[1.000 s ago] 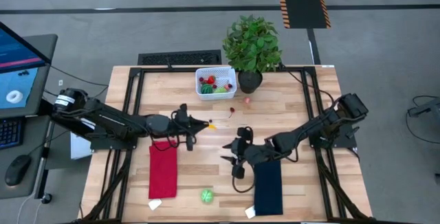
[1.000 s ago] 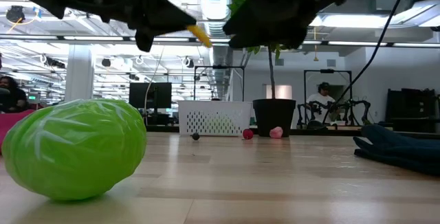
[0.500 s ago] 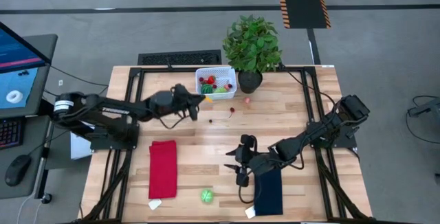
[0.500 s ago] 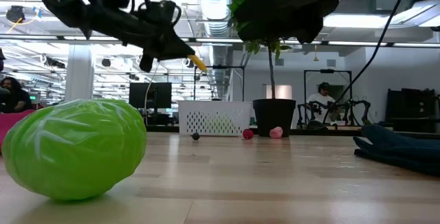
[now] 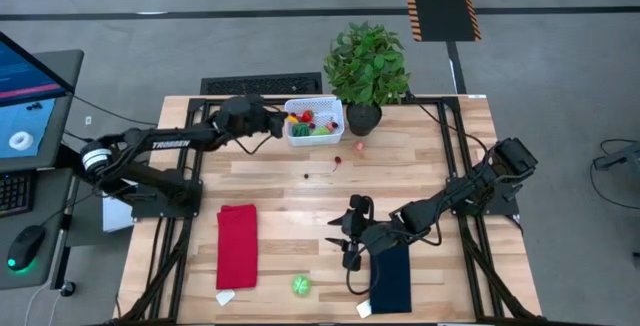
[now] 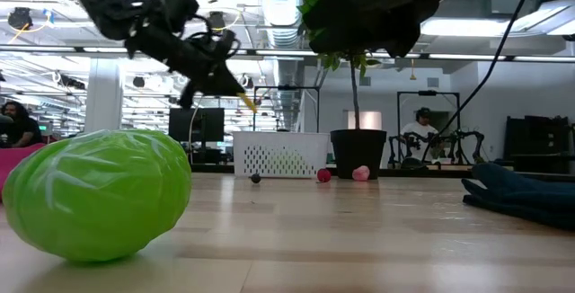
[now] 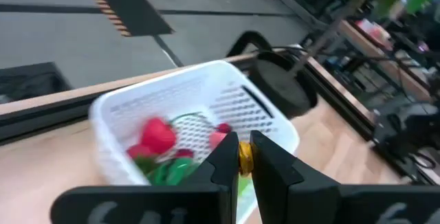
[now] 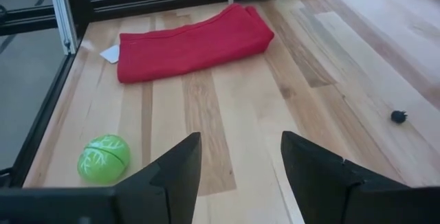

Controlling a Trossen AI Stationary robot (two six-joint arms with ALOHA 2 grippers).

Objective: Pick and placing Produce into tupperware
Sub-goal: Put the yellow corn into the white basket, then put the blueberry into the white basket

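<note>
Tupperware — white perforated plastic basket at the worktop's far edge, red and green toy produce inside. My left tool has swung from mid-worktop to its rim, pinched on a small yellow piece — drop looks imminent. Right tool waits half open, empty, near the dark cloth; glossy green cabbage remains.

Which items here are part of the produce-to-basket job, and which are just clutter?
Job:
- white basket, already holding some produce
- small yellow piece pinched in the left gripper at the basket
- green cabbage
- red piece
- pink piece

Clutter:
- potted plant
- red cloth
- dark blue cloth
</note>
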